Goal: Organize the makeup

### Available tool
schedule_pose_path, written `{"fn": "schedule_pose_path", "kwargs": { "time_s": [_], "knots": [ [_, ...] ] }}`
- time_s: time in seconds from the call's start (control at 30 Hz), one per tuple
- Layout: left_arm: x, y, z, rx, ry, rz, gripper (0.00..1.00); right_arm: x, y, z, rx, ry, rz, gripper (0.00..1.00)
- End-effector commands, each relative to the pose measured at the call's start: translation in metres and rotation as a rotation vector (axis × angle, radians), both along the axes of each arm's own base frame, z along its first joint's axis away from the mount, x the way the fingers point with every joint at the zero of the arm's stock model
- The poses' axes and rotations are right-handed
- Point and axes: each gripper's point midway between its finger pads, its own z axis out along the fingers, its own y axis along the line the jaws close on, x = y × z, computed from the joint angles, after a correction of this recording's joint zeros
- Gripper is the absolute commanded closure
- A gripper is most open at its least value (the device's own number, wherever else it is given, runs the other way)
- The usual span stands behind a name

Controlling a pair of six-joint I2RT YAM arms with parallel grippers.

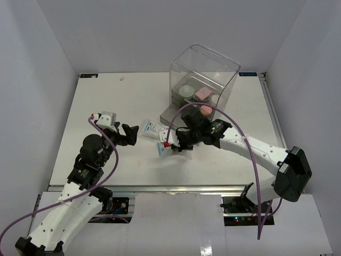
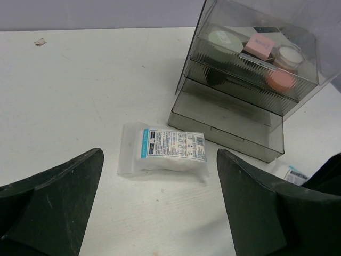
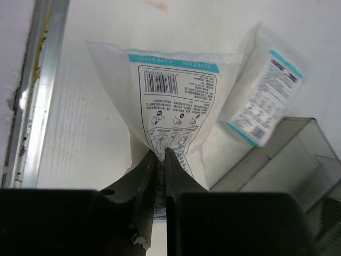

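My right gripper (image 3: 160,154) is shut on a white-blue cotton sachet (image 3: 176,101), pinching its middle; from above the sachet (image 1: 162,149) hangs at the gripper (image 1: 173,145). A second white-blue sachet (image 2: 162,149) lies flat on the table (image 2: 80,96) in front of my open, empty left gripper (image 2: 160,213); it also shows from above (image 1: 153,129) and in the right wrist view (image 3: 264,101). Pink square and round puffs (image 2: 259,45) (image 2: 281,80) and white round pads (image 2: 224,40) sit in the clear box (image 1: 202,80). The brushes are out of view.
The clear box with grey drawers (image 2: 234,114) stands at the back right of the white table (image 1: 122,101), its lowest drawer sticking out to the front. The table's metal front rail (image 3: 32,90) runs close to the held sachet. Grey walls enclose the table.
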Motion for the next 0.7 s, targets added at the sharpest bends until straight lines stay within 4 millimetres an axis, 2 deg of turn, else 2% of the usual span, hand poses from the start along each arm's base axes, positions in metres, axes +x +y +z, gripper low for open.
{"fn": "schedule_pose_path", "kwargs": {
  "time_s": [0.0, 0.03, 0.1, 0.23, 0.33, 0.5, 0.67],
  "knots": [
    [0.0, 0.003, -0.001, 0.004, -0.007, 0.012, 0.02, 0.05, -0.01, 0.043, 0.093, -0.053, -0.12, 0.92],
    [0.0, 0.003, 0.0, 0.003, -0.008, 0.013, 0.02, 0.064, -0.01, 0.051, 0.124, -0.069, -0.156, 0.92],
    [0.0, 0.002, -0.001, 0.003, -0.004, 0.011, 0.02, 0.088, -0.017, 0.052, 0.151, -0.057, -0.244, 0.92],
    [0.0, 0.002, 0.0, 0.001, -0.007, 0.009, 0.02, 0.124, -0.027, 0.037, 0.14, -0.04, -0.403, 0.92],
    [0.0, 0.002, -0.001, 0.001, -0.005, 0.01, 0.02, 0.134, -0.028, 0.014, 0.12, -0.029, -0.456, 0.92],
    [0.0, 0.002, -0.002, 0.002, -0.002, 0.008, 0.02, 0.15, -0.028, -0.007, 0.103, -0.009, -0.534, 0.92],
    [-0.001, 0.001, -0.001, 0.0, -0.006, 0.005, 0.02, 0.169, -0.038, -0.028, 0.059, -0.033, -0.616, 0.92]
  ]
}}
